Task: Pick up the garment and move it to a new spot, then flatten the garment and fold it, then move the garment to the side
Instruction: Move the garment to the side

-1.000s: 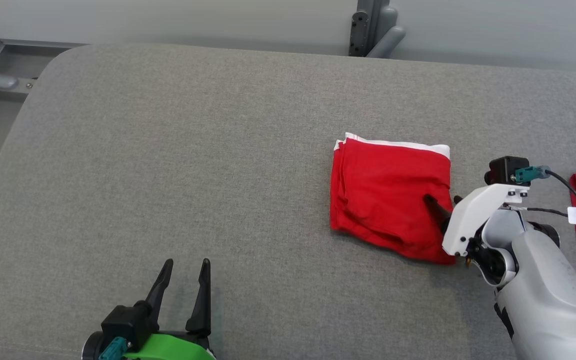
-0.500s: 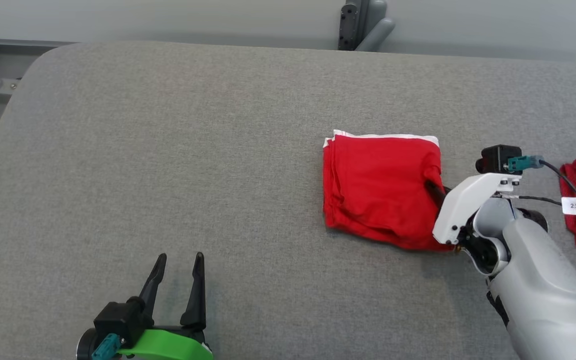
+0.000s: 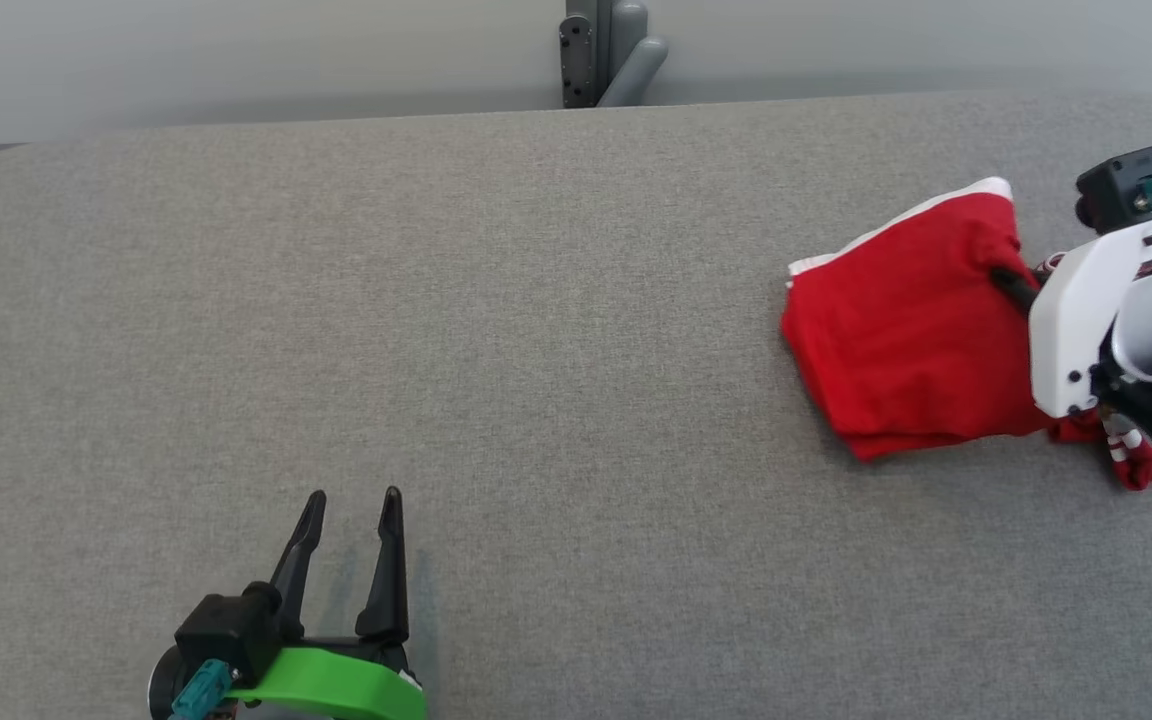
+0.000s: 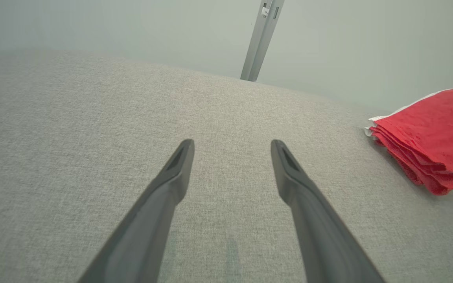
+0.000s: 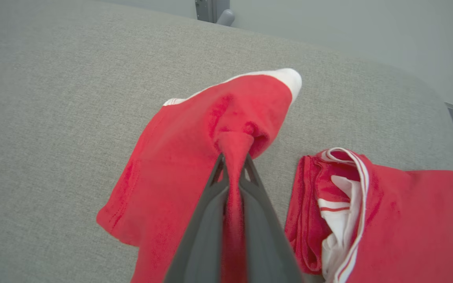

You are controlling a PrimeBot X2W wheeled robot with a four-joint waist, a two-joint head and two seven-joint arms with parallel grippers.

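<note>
Our right claw (image 5: 232, 157) is pressed together on a pinched ridge of the red garment (image 5: 171, 157). The cloth is bunched at the tips and runs down between the two dark fingers (image 5: 207, 220). From that pinch the garment spreads to the left as a folded red slab with a white edge along its far side, and it is held up over the grey desk (image 3: 536, 300) near its right end. Its pinched right edge is drawn up into a small peak, while the left part hangs. Just to the right of the claw lies a second red garment (image 5: 407, 212) with white striped trim, and a strip of desk shows between the two at their far ends. Our left claw (image 3: 351, 495) hovers well apart at the near left, its fingers spread wide above the desk. Beyond the far edge a grey post (image 3: 596, 50) stands against a pale wall.
</note>
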